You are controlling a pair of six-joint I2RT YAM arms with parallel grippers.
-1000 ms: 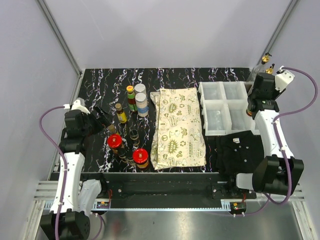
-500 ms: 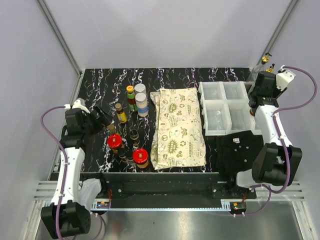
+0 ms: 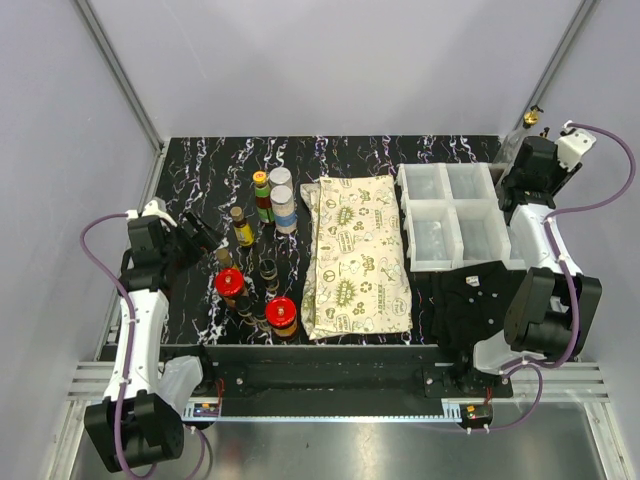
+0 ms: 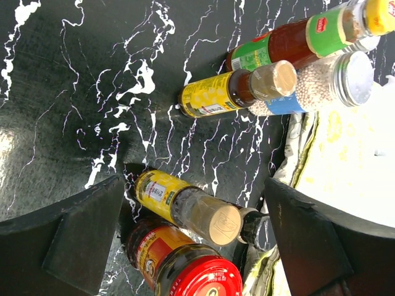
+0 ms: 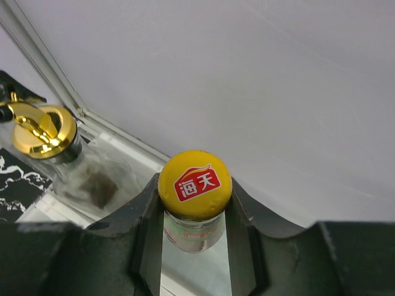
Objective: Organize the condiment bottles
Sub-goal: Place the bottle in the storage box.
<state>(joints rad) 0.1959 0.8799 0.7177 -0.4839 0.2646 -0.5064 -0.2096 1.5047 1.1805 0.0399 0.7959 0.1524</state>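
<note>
In the right wrist view my right gripper (image 5: 195,196) is shut on the neck of a clear bottle with a yellow cap (image 5: 195,174). It stands by the back wall at the far right corner (image 3: 525,160). A clear gold-capped bottle (image 5: 44,131) stands just left of it. The other condiment bottles (image 3: 262,250) cluster left of the cloth. My left gripper (image 3: 203,236) is open beside them. Its fingers (image 4: 80,237) straddle a yellow-labelled bottle with a tan cap (image 4: 185,206) and a red-capped jar (image 4: 185,271) without touching.
A white bin with six compartments (image 3: 447,188) stands back right. A cream patterned cloth (image 3: 355,255) lies mid-table, and a black cloth (image 3: 480,300) lies in front of the bin. Further bottles (image 4: 247,89) stand beyond the left gripper.
The right wrist has moved back and to the right, deeper into the far corner. The left arm has shifted slightly; its jaws stay wide.
</note>
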